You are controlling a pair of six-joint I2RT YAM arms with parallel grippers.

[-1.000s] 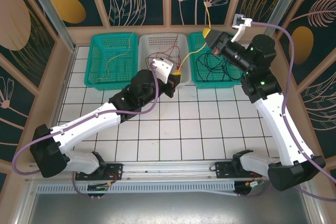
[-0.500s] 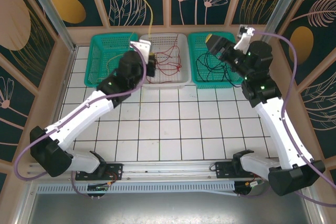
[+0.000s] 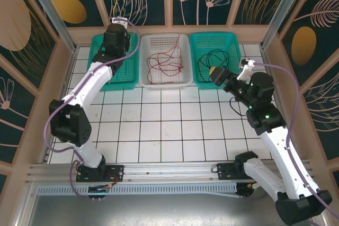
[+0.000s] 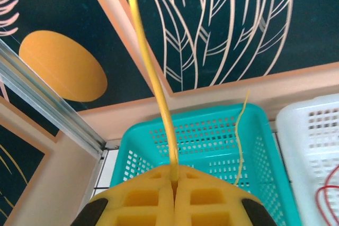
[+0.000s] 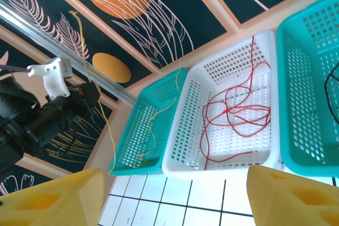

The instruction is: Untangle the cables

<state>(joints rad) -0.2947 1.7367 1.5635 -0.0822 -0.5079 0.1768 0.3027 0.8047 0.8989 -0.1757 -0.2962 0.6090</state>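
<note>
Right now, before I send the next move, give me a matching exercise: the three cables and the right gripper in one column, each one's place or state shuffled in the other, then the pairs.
Column one:
1. red cable
2. black cable
3. yellow cable
4. right gripper

Column two:
A. open, holding nothing
B. lying in the right teal basket
C. pinched in the shut left gripper above the left teal basket
D. lying in the white basket

Pairs: 1-D, 2-B, 3-C, 4-A.
</note>
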